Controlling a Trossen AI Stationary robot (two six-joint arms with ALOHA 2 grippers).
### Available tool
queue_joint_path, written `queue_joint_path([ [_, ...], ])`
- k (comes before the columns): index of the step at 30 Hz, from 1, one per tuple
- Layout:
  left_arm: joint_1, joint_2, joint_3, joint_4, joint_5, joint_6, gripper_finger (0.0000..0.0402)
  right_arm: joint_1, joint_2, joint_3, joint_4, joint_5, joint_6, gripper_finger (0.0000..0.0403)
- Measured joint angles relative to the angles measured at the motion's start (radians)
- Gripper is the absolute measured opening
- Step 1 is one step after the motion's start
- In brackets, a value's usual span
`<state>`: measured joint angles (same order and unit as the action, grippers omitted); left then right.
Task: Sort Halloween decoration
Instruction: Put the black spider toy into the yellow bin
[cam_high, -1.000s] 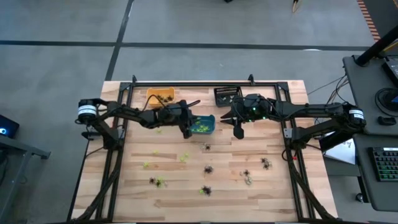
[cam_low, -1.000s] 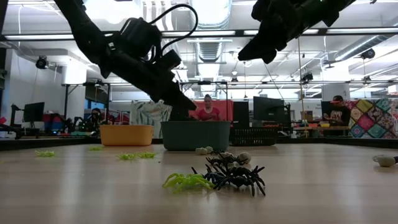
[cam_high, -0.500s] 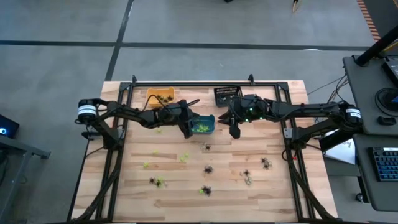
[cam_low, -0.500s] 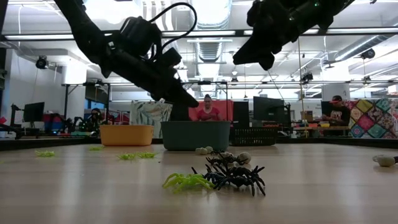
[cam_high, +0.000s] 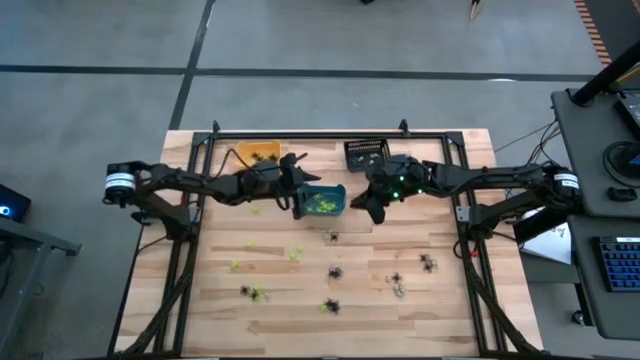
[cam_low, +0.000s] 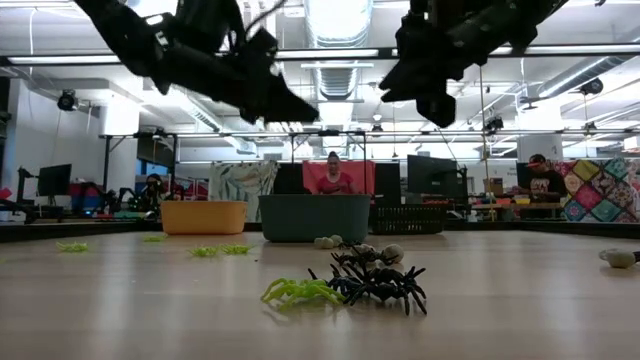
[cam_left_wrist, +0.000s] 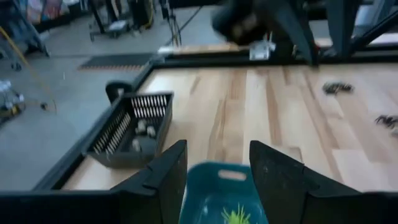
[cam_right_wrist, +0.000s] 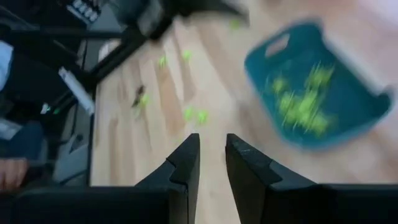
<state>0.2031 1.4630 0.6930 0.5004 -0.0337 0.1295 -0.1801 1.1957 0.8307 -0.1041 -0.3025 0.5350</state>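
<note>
Near the middle of the high view, left claw (cam_high: 298, 186) poised over the left edge of the teal bin (cam_high: 326, 201), fingers (cam_left_wrist: 163, 180) spread apart with nothing between them; teal rim and a lime-green trinket visible through the gap in the left wrist view. Just right of that bin, right claw (cam_high: 372, 204) hovering above the counter (cam_high: 440, 300), fingers (cam_right_wrist: 184, 168) drawn close with only a narrow slit, nothing seen held. Inside the teal bin, a heap of lime-green Halloween decoration (cam_high: 321, 204), also plain in the right wrist view (cam_right_wrist: 298, 102). Above and left of the bin, the orange bin (cam_high: 257, 152) at the upper edge of the counter; right of it, the black bin (cam_high: 365, 152) with slotted walls, a few pale pieces inside it in the left wrist view (cam_left_wrist: 140, 129). Across the lower half of the high view, more loose trinkets scattered well apart: black spiders (cam_high: 335, 272) near the centre, lime-green pieces (cam_high: 237, 265) toward lower left, a dark one (cam_high: 428, 263) and a pale one (cam_high: 400, 291) toward lower right. In the low view, a lime-green trinket (cam_low: 300, 291) touching a black spider (cam_low: 380, 283) in the foreground at lower centre, bins lined behind, both arms hanging above in the upper frame. Far behind the counter, a person (cam_low: 333, 173) in a red top.
</note>
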Motion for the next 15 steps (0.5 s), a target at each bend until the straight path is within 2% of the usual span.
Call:
queue_joint_path([
  [6, 0.0, -0.076, 0.0, -0.002, 0.0, 0.008, 0.0157, 0.071, 0.04, 0.0, -0.172, -0.006, 0.142, 0.0068],
  [15, 0.0, -0.1, 0.0, 0.004, 0.0, 0.022, 0.0157, 0.17, 0.082, 0.0, -0.582, -0.012, 0.393, 0.0068],
])
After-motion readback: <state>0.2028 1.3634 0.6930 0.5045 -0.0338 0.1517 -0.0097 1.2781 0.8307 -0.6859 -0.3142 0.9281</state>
